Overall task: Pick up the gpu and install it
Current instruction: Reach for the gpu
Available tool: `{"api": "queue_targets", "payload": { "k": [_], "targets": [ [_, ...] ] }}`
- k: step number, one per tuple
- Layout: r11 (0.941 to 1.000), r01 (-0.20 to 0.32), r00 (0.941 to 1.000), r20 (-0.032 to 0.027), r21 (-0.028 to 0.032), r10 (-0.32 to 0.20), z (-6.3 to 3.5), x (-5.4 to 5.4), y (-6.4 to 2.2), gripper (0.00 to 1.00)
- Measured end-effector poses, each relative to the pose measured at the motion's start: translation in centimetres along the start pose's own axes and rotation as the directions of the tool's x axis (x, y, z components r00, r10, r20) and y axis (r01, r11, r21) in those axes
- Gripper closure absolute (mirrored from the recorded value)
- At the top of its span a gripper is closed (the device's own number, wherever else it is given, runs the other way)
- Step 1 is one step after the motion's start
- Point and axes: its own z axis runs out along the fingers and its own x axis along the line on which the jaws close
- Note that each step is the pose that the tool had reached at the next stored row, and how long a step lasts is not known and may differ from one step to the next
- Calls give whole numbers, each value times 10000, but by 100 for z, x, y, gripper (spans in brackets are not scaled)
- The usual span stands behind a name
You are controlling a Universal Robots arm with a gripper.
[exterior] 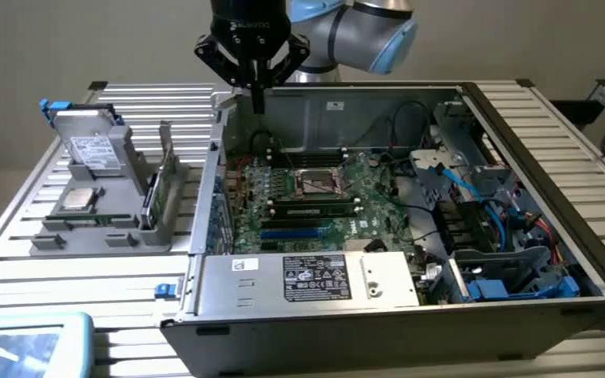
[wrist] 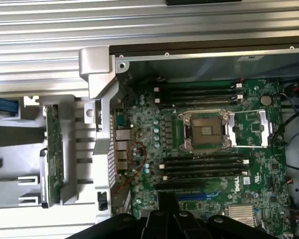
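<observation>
While it hangs over the rear of the open computer case (exterior: 570, 197), the gripper (exterior: 257, 96) has its fingers pressed together, holding nothing. Beneath it lies the motherboard (exterior: 318, 197). The gpu (exterior: 152, 197) stands on edge in the grey holder (exterior: 72, 236) just outside the case, on the exterior view's left.

Exterior oblique, wide; wrist straight down, near; motherboard (exterior: 378, 193) shared

The gpu (exterior: 152, 198) stands edge-on in its holder (exterior: 82, 236), face hidden. The arm (exterior: 361, 31) is cut off by the edge
</observation>
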Motion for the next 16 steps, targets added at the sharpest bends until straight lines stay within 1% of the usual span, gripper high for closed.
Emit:
{"api": "queue_targets", "payload": {
  "k": [13,14,16],
  "targets": [
    [10000,0,10000,0,-1,0,0,0,0,90],
    [10000,-2,10000,1,0,2,0,10,-1,90],
    [10000,0,10000,-1,2,0,-2,65,-5,90]
  ]
}}
